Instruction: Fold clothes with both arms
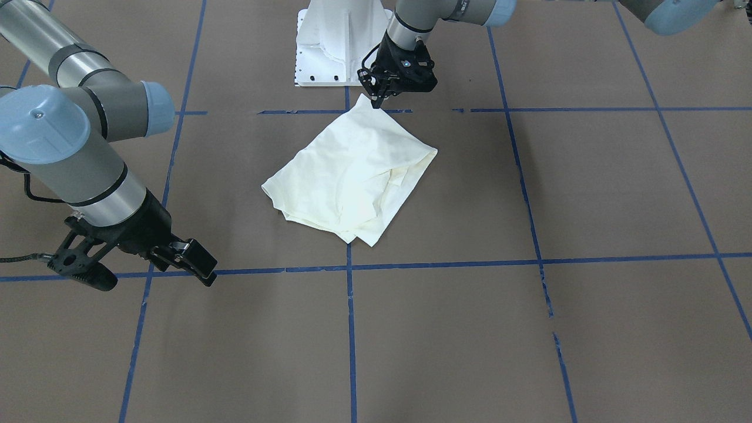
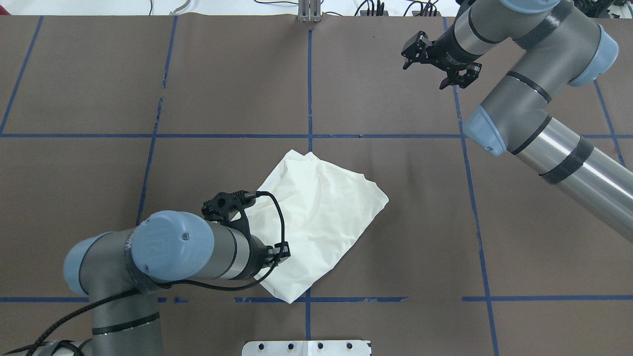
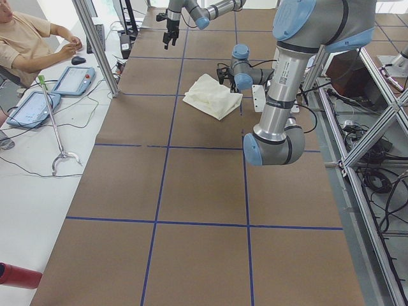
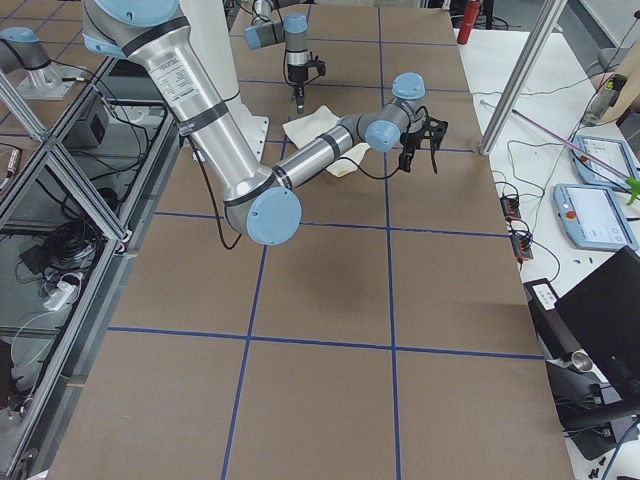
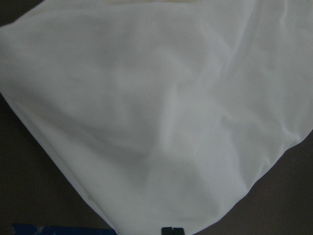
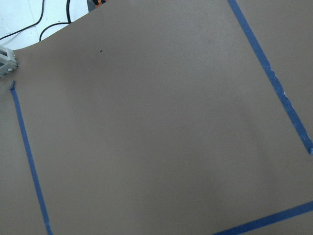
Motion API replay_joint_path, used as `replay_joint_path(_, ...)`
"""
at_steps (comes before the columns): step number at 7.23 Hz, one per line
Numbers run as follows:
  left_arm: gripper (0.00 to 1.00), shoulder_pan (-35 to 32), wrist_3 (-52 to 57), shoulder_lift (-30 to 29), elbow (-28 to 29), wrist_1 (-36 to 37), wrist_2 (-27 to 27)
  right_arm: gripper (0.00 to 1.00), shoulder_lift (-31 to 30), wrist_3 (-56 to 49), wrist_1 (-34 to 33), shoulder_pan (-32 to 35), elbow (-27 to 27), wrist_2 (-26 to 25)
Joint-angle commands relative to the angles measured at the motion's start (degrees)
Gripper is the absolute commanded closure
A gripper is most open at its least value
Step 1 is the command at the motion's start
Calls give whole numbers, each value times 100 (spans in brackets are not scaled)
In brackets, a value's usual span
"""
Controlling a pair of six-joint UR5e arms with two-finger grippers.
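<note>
Closest to the robot's white pedestal [image 1: 335, 47], the left end effector [image 1: 376, 101] stands with its fingers drawn together to a point in the air above the nearest corner of the cream shirt [image 1: 352, 176]. That corner lies flat on the table, so it reads as not pinched. The left wrist view is filled with pale cloth and shows only a dark sliver at its lower edge, which fits a closed grip.

The shirt lies in a rough, loosely folded diamond near the middle of the table [image 1: 587, 188], across the central strip of blue tape [image 1: 351, 329]. Only plain cream fabric shows. No print is in sight, and several layers overlap untidily along one side.

It should handle as light, limp and soft cloth. It has no stiffness to hold a shape, and its layers will likely slide over each other. If it is lifted by one corner alone it will probably drape and fall open. The safer holds are the corners and doubled edges, one per arm, with the pinch deep enough to gather every layer.

Farthest out, the right end effector [image 1: 150, 276] hovers with its fingers spread wide and holds nothing. It is well apart from the shirt, and its wrist view shows only bare table and tape.
</note>
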Motion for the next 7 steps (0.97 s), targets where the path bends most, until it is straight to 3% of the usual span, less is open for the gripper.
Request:
replay_joint_path(1,100,-773,896,96,-50,89,-18,0,-66,276,-28,-454,245,-71)
replay_joint_path(2,100,-1247,1300,106,-24,89,-253,0,-328,470,-37,-883,551,-176)
replay_joint_path(3,87,-1661,1609,106,-6,89,-542,0,-487,533,-37,-1166,668,-203)
replay_joint_path(5,63,-1936,1630,115,29,89,-589,0,-654,1259,-46,-1842,704,-386)
replay_joint_path(7,61,-1964,1630,115,73,80,-598,1,-682,1421,-46,-2135,722,-660)
